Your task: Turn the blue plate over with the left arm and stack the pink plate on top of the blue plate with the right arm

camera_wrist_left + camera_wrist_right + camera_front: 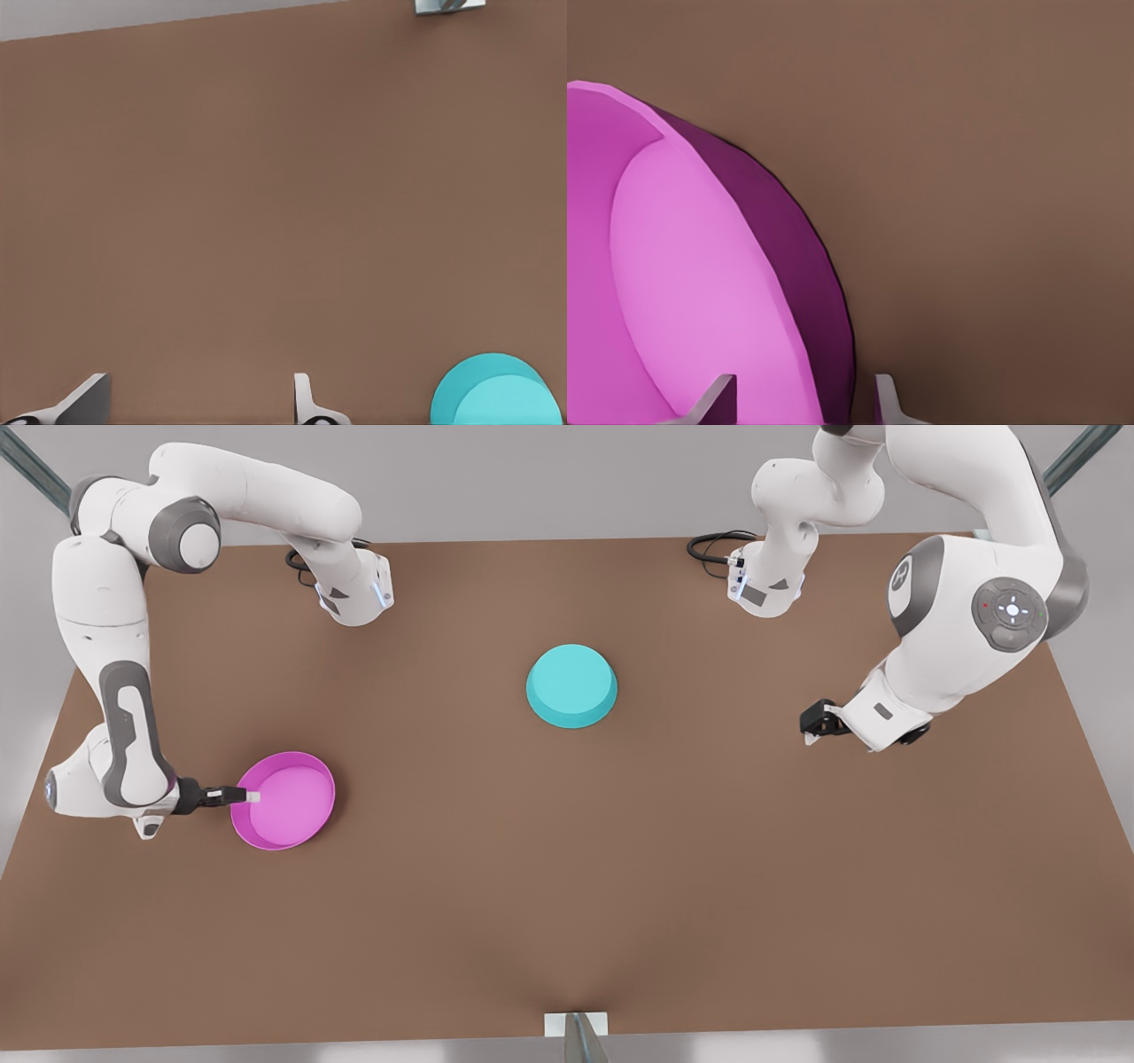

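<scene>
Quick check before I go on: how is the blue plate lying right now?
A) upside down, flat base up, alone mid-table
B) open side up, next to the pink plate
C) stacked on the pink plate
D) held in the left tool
A: in the front view the blue plate shows its flat base on top and flares to a wider rim on the table, well apart from the pink plate.

I'm seeing the pink plate (700, 274) running off the right wrist view's edge, with the right gripper (806, 403) showing only its fingertips, straddling the rim. The left gripper (199, 403) is likewise showing just its fingertips in the left wrist view, where the blue plate (496, 394) is getting cut off at the corner.
</scene>
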{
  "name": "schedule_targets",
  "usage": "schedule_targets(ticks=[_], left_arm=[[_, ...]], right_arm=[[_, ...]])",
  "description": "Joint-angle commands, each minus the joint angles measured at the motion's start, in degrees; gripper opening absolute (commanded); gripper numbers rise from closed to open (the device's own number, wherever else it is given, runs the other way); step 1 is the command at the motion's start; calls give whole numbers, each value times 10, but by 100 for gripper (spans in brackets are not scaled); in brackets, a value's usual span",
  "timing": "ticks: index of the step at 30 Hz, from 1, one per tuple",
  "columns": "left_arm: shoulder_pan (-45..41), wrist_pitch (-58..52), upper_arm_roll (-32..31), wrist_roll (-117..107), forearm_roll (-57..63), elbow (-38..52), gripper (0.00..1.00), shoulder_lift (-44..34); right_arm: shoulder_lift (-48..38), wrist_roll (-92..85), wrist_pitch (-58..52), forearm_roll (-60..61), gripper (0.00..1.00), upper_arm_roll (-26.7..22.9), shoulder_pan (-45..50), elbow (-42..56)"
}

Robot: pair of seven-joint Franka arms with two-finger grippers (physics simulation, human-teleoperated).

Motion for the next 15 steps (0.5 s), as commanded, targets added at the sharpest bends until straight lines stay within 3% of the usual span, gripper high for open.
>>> schedule_targets(ticks=[1, 11, 15], left_arm=[[0, 0, 0, 0, -1, 0, 100, 0], [4, 0, 33, 33, -1, -27, 100, -29], [4, -1, 33, 33, -10, -27, 100, -28]], right_arm=[[1, 0, 0, 0, 64, 0, 0, 0], [2, -1, -9, 0, 61, 1, -2, 1], [1, -3, -9, 0, 52, 1, -2, 1]])
